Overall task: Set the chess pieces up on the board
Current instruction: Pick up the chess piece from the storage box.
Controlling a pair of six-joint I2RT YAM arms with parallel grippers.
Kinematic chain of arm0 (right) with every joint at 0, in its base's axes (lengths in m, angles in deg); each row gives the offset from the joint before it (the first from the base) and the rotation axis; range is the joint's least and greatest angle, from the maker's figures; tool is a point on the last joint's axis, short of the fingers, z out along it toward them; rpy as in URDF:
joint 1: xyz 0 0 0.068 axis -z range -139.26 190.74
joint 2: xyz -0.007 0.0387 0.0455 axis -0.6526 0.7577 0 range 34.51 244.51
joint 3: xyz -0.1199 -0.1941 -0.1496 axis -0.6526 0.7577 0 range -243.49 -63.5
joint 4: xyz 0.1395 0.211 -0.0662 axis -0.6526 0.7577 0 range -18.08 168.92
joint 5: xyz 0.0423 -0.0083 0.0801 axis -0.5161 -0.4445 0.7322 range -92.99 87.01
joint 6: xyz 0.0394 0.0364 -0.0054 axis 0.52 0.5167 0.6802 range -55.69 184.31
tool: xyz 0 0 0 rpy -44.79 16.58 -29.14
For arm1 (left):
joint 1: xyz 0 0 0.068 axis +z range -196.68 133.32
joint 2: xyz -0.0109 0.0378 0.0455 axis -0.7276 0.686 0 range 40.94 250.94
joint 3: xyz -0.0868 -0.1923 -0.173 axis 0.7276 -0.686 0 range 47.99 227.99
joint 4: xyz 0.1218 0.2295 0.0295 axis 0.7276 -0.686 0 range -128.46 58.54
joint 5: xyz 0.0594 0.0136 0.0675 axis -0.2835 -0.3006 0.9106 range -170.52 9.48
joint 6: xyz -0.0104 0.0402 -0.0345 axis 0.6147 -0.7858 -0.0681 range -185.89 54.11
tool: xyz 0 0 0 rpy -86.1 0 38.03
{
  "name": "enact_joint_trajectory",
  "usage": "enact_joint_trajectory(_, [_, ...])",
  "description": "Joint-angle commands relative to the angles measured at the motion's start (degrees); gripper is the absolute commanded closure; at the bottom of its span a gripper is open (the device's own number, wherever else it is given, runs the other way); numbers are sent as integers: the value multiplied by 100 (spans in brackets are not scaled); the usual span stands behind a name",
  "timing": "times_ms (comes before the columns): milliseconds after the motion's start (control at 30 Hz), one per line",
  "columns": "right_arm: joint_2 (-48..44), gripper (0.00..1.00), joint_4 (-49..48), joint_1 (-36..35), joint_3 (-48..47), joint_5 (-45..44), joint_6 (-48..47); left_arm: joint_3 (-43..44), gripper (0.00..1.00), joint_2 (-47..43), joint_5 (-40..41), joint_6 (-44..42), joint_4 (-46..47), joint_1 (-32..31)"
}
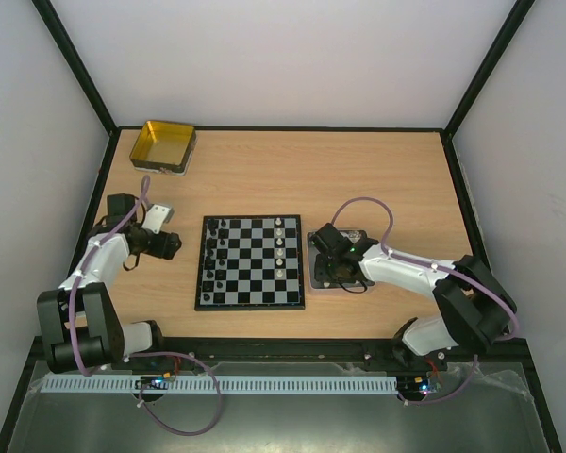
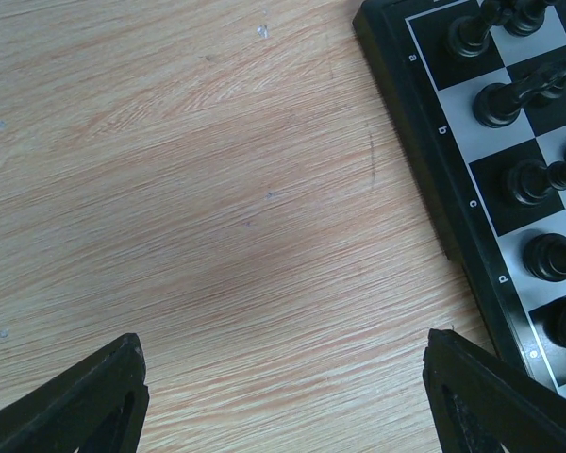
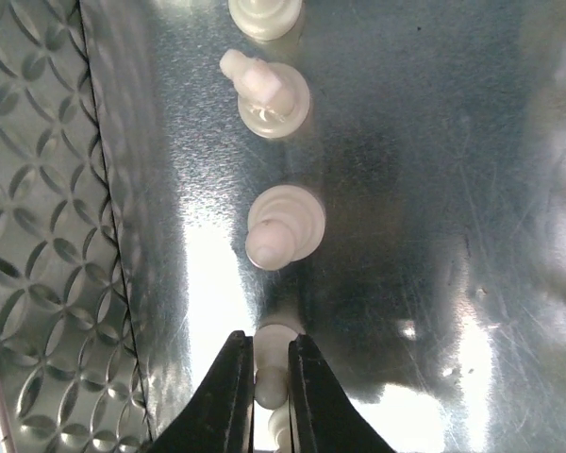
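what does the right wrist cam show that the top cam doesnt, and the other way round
Only the right wrist view: white chess pieces in the metal tray, with the right gripper closed on one. Only the top view: the board with black pieces on it, the yellow tin, the left gripper. Both: the tray and the right gripper over it.
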State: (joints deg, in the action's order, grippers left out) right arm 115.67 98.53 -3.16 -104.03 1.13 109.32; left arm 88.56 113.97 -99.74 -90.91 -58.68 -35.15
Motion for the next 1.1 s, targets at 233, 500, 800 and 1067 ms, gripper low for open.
enact_joint_trajectory(233, [-101, 98, 456, -39, -276, -513, -93, -54, 20, -112, 6, 49, 59, -92])
enact_joint_trajectory(500, [-263, 98, 854, -40, -559, -725, -167, -59, 20, -96, 28, 48, 59, -155])
enact_joint_trajectory(800, [-664, 98, 1279, -67, -822, -692, -79, -72, 20, -92, 30, 75, 86, -169])
enact_joint_trajectory(1067, [-526, 98, 1585, -1087, -1594, -505, 295, -10, 20, -96, -60, 92, 77, -177])
